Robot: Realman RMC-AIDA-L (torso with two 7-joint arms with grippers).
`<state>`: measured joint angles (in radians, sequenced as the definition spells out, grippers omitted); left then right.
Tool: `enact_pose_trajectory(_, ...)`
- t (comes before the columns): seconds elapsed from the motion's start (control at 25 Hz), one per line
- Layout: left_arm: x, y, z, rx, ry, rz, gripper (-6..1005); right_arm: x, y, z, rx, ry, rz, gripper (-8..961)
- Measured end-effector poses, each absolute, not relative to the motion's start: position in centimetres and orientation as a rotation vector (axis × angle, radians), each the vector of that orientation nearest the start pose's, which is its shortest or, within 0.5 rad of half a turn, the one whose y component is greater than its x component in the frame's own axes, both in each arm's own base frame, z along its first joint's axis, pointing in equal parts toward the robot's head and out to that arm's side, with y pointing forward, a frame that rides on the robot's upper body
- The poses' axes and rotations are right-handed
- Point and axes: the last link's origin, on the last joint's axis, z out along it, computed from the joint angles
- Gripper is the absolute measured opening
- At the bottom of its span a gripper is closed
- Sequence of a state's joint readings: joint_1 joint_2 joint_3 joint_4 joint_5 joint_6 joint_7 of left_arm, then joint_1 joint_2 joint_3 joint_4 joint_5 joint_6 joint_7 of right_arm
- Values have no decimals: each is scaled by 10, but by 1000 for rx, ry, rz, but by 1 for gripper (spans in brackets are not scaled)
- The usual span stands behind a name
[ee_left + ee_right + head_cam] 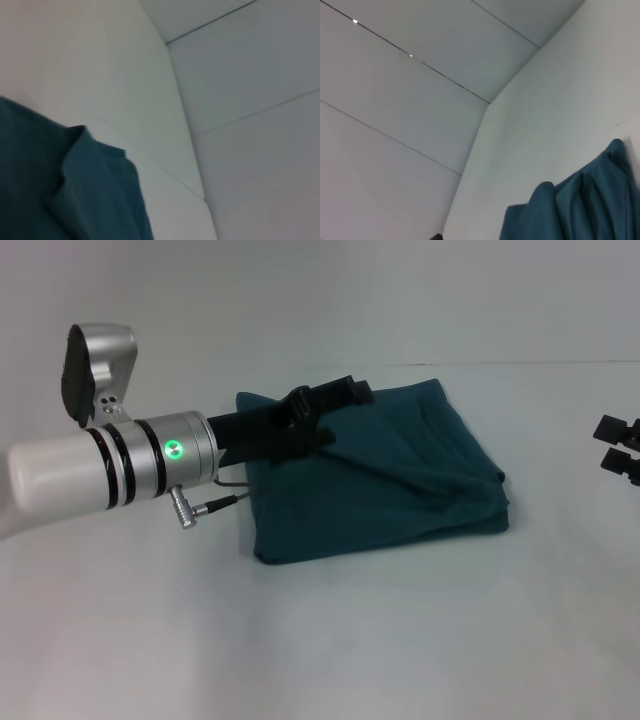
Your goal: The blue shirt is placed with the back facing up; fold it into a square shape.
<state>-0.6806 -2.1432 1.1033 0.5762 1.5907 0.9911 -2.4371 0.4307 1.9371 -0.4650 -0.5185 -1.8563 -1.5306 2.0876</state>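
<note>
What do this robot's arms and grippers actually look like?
The left arm is a white tube ending in silver rings with a green light, a thin cable and a black left gripper. Of the right gripper, only black fingers show at the edge.

Plain dark teal-blue shirt (400,475), white table (320,640), blk grippers.

The left arm (90,472) has a white cylindrical forearm ending in silver rings with black bands, a glowing green indicator light (176,448), a thin grey cable (222,502) and matte black fingers (352,390). The right gripper (620,448) is black too.
</note>
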Motion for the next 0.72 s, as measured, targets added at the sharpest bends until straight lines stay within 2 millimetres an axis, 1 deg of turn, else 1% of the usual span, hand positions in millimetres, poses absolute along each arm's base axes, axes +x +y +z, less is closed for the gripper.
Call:
enact_pose_trajectory(0.16,-191,401,-63,-2043,-1934,-980,952,329,324,73,-2033,1692,1064,945)
enact_pose_trajectory(0.4,-201,396,-61,-2011,-1952,-987,951,317,336,68,-2133,1659,963,945)
enact_pose_trajectory(0.56,-215,390,-48,-1988,-1930,-1029,950,297,357,68,-2292,1524,771,945)
enact_pose_trajectory(0.72,-231,378,-31,-2000,-1918,-1056,950,266,385,72,-2420,1332,577,945)
